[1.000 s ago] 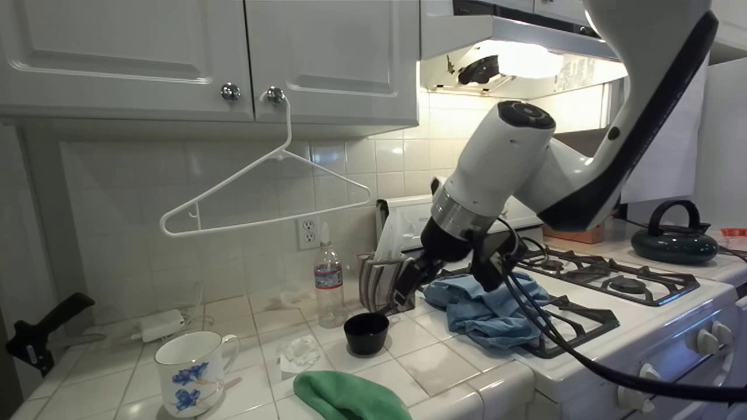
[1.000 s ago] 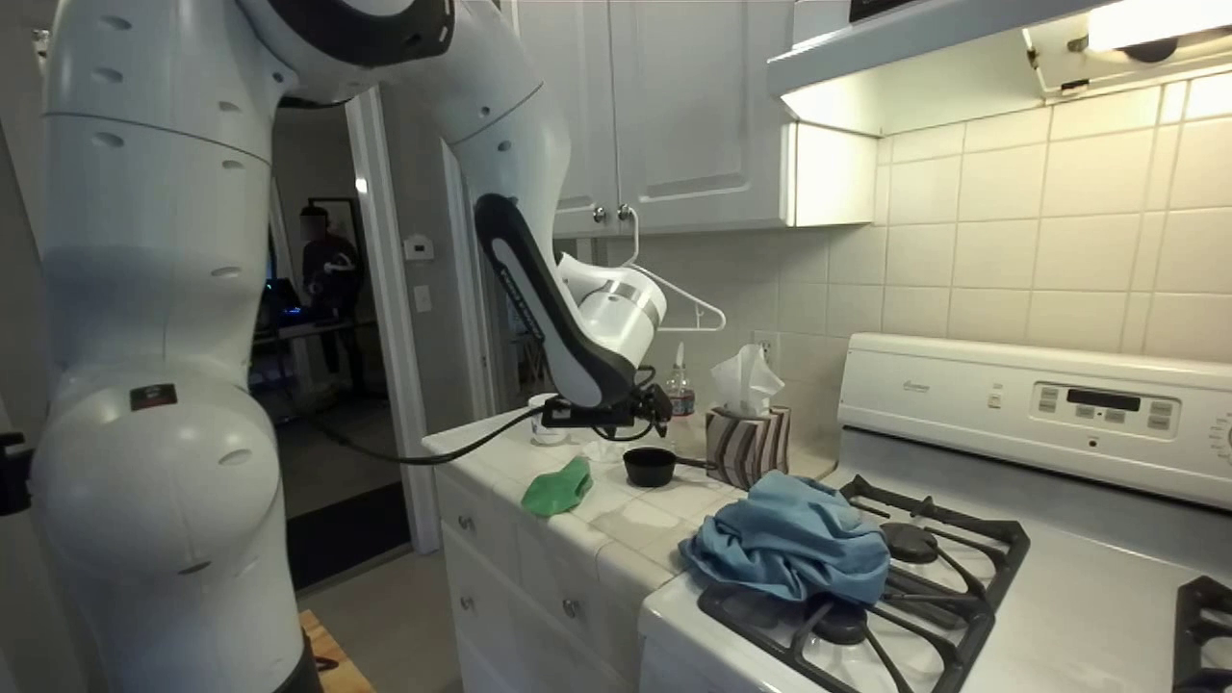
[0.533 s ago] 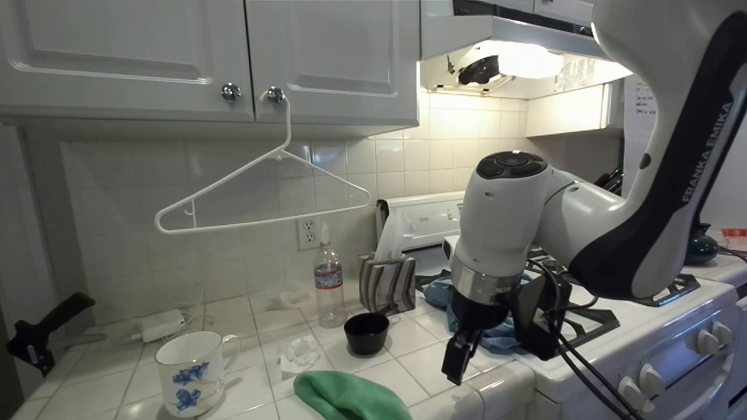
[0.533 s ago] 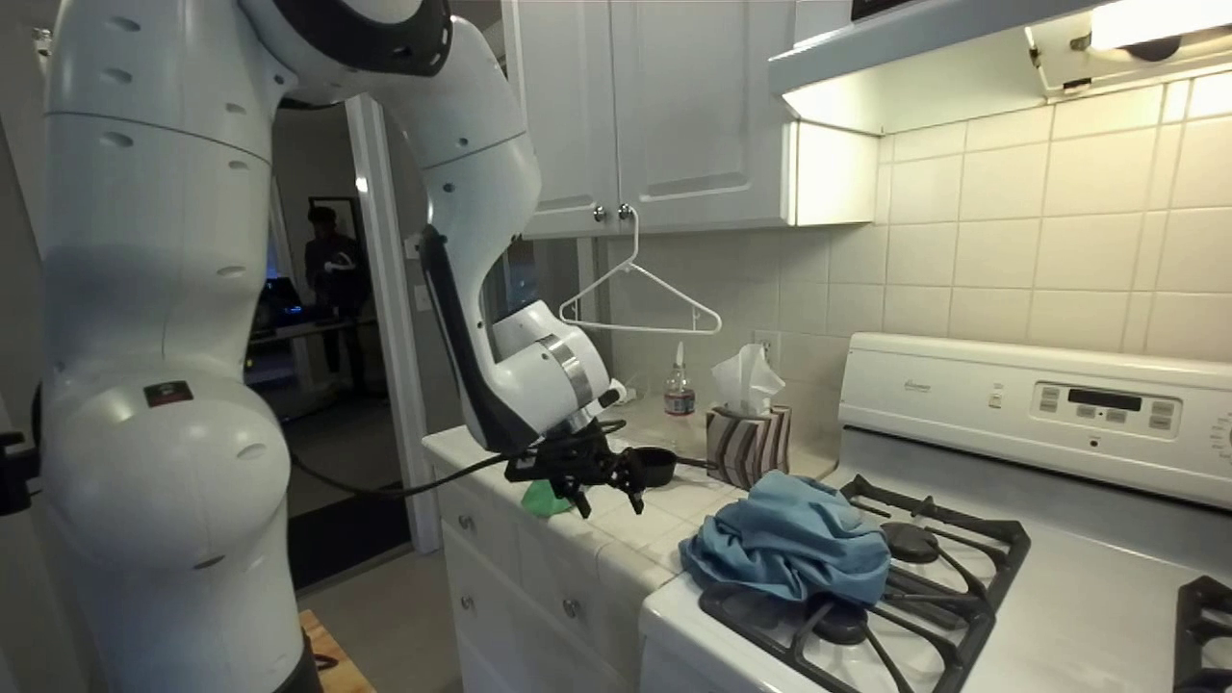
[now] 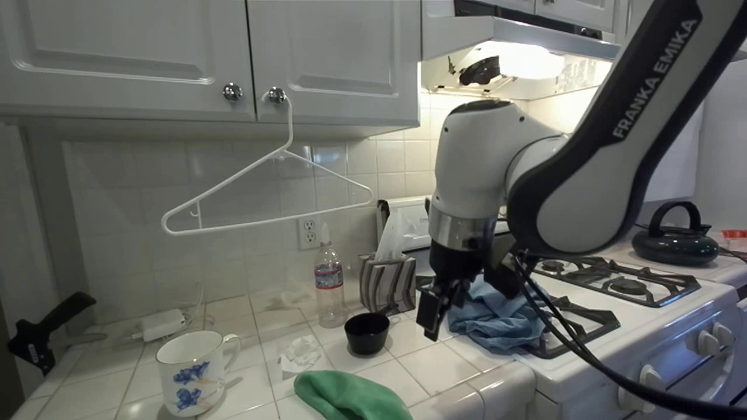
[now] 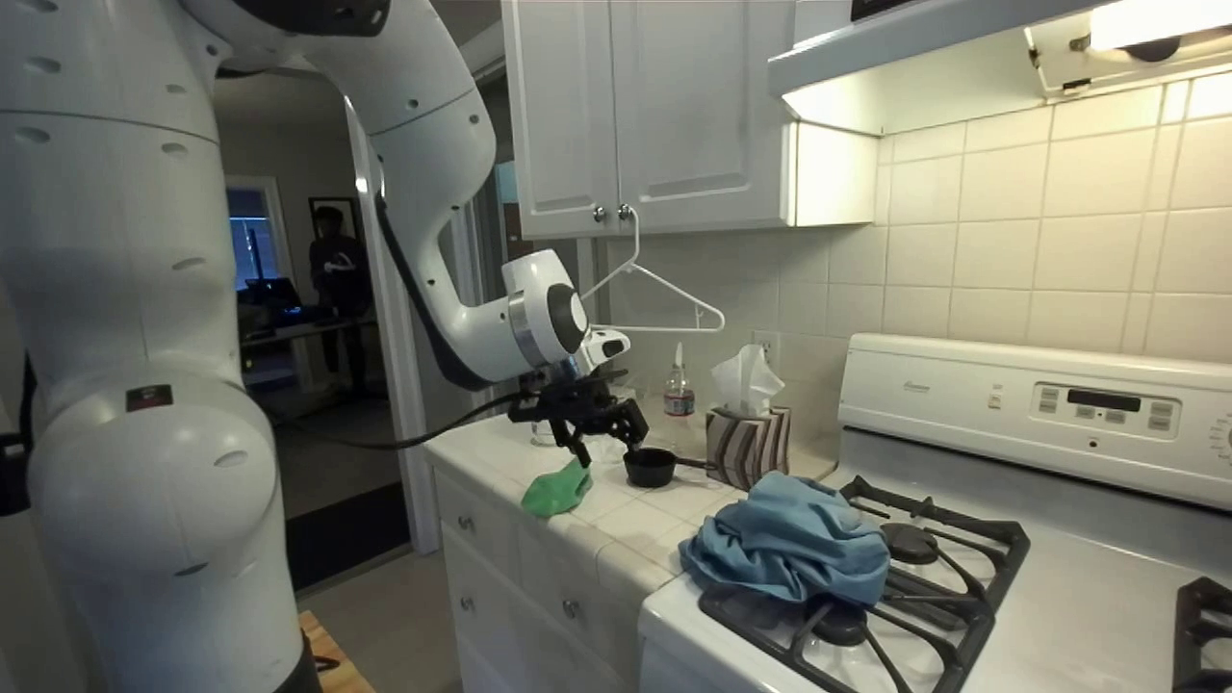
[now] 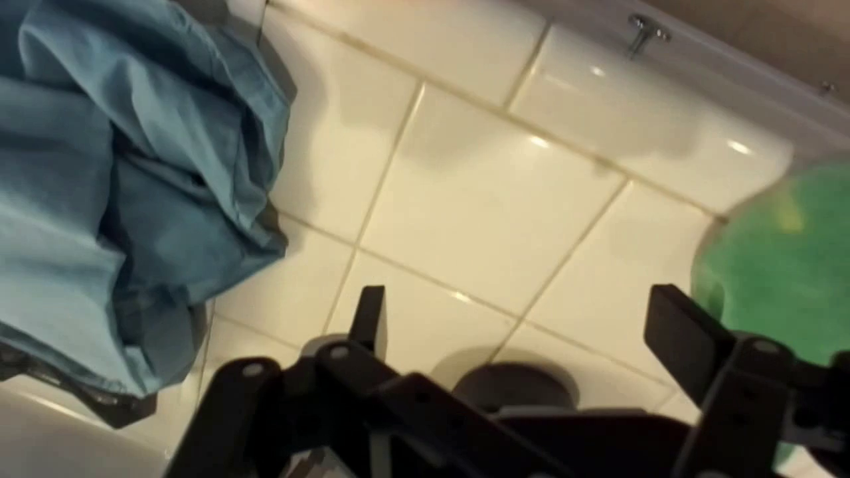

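My gripper (image 7: 521, 312) stands open above the tiled counter, with nothing between its fingers in the wrist view. In both exterior views its fingertips point down, a little above the counter. Nearest to it is a small black cup (image 5: 366, 333) with a handle (image 6: 695, 463) reaching toward the tissue box; the gripper hides part of the cup (image 7: 514, 386) in the wrist view. A crumpled green cloth (image 5: 350, 396) lies near the counter's front edge, by the right finger in the wrist view. On the stove's near burner is a bunched blue cloth (image 6: 789, 539).
A striped tissue box (image 6: 746, 448) and a clear bottle (image 5: 330, 297) stand behind the cup. Farther along are crumpled white paper (image 5: 300, 354) and a flowered mug (image 5: 189, 379). A white hanger (image 5: 268, 223) hangs from a cabinet knob. A dark kettle (image 5: 675, 242) sits beyond the stove.
The gripper swung away from beside the tissue box, down toward the counter's front edge, then rose partway and turned its fingertips downward. It stayed open. Cup and cloths have not moved; the hanger swayed slightly.
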Available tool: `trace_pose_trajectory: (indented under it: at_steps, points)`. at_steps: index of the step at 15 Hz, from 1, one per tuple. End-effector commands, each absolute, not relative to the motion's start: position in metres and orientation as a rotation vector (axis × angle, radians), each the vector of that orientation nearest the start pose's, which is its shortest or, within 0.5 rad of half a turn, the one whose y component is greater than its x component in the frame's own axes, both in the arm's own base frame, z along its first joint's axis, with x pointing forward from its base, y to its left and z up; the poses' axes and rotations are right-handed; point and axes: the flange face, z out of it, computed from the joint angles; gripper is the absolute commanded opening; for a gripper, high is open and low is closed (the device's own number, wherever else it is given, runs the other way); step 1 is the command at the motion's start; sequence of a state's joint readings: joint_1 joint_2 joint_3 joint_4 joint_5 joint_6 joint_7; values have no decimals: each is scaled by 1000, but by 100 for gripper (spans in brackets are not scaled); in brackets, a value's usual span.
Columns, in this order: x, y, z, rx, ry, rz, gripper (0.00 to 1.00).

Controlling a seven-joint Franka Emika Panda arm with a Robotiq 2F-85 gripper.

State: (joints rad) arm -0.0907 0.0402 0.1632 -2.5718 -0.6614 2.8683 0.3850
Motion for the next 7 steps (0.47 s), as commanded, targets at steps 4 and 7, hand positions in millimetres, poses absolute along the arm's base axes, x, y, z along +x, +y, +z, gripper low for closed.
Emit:
trace_pose_trajectory:
  at_steps: [4, 7]
  points:
    - [499, 72, 378, -3092, -361, -707, 100]
    - [501, 71, 373, -3099, -361, -725, 100]
